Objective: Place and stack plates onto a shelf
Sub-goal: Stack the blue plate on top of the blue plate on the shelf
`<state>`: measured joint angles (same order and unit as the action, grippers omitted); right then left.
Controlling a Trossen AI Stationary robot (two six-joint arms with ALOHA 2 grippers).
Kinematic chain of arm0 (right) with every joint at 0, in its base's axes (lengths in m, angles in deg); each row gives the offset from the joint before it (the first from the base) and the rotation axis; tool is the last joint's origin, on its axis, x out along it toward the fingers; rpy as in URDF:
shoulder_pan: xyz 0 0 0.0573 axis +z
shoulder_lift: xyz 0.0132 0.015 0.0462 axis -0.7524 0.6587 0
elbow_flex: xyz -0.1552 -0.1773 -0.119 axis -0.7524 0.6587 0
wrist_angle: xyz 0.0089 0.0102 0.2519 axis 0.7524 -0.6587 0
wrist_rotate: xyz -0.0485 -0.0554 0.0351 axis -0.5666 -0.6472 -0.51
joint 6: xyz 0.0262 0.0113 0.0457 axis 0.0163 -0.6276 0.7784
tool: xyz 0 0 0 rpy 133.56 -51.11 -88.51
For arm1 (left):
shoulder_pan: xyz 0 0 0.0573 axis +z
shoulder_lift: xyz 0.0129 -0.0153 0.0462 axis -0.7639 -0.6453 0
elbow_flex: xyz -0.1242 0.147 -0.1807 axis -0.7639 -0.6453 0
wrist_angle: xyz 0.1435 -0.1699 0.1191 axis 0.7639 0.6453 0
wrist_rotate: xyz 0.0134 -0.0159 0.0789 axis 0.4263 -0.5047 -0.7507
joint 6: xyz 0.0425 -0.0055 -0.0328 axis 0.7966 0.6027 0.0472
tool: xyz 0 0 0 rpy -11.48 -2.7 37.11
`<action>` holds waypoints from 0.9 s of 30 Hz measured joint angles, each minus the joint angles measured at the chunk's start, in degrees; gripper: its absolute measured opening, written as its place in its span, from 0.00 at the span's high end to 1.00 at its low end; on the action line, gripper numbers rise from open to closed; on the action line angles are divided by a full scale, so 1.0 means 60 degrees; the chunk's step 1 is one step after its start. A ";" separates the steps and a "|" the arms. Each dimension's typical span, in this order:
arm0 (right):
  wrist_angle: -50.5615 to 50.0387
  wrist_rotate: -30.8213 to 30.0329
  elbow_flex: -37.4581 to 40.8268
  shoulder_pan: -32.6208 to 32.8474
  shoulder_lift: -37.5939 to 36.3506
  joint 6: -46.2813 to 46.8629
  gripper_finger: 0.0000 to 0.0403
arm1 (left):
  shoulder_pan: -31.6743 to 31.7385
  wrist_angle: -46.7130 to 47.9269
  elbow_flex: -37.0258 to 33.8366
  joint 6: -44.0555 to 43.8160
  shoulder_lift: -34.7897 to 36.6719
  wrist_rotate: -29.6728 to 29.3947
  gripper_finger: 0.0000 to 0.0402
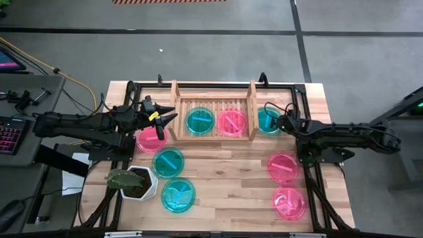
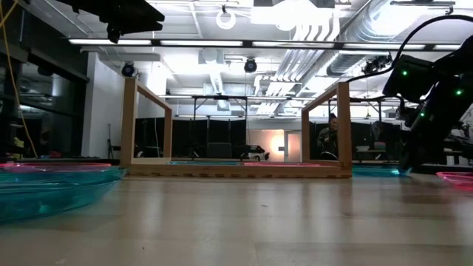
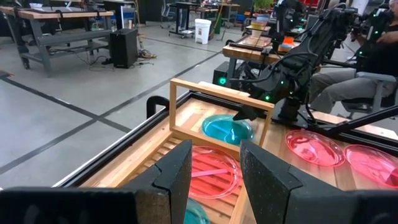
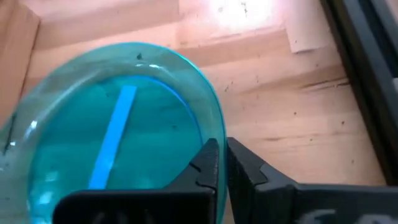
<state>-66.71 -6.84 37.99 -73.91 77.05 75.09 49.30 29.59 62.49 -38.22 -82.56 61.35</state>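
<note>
1. Beside the right rail of the light wooden slatted shelf (image 1: 213,114), the right gripper (image 1: 283,121) has its two dark fingers (image 4: 208,163) pinched together on the rim of a round translucent teal plastic plate (image 1: 268,119) that lies on the tabletop just outside the rack.
2. Over the table's left side, the left gripper (image 1: 168,119) hovers with its fingers (image 3: 181,170) spread apart and nothing between them, high above the tabletop.
3. Inside the shelf lie two plates side by side: a teal one (image 1: 199,121) and a pink one (image 1: 232,122).
4. Only the right wrist view shows the pinch up close; whether the plate is lifted off the wood is hard to tell there.
5. From the low view, the shelf's upright rails (image 2: 130,122) stand clear, and the right arm is a dark shape at the picture's right.
6. Loose plates on the butcher-block tabletop (image 1: 225,178): two teal (image 1: 168,160) (image 1: 178,196) at left, two pink (image 1: 283,166) (image 1: 289,202) at right.
7. A white hexagonal plant pot (image 1: 140,183) sits at the left front, touching nothing.
</note>
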 joint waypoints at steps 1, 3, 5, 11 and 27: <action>0.0000 -0.0094 -0.0031 0.0000 -0.0059 -0.0028 1.00 | -0.0001 0.0000 0.0000 0.0028 -0.0003 0.0000 0.68; 0.0006 -0.0218 -0.0155 0.0000 -0.0255 -0.0128 1.00 | -0.0001 0.0004 0.0000 0.0032 0.0000 0.0000 0.68; 0.0017 -0.0324 -0.0332 0.0000 -0.0480 -0.0349 1.00 | -0.0002 0.0004 0.0000 0.0028 -0.0002 0.0000 0.68; -0.0163 -0.0609 -0.1022 0.0000 -0.1160 -0.1059 1.00 | 0.0000 0.0007 0.0000 0.0025 0.0000 0.0000 0.68; -0.3309 -0.2327 -0.3578 0.0000 -0.2593 -0.2313 1.00 | -0.0004 0.0104 0.0000 -0.0074 0.0000 0.0004 0.68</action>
<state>-86.57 -20.80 16.52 -73.91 61.49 61.22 49.28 30.22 62.49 -38.66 -82.56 61.37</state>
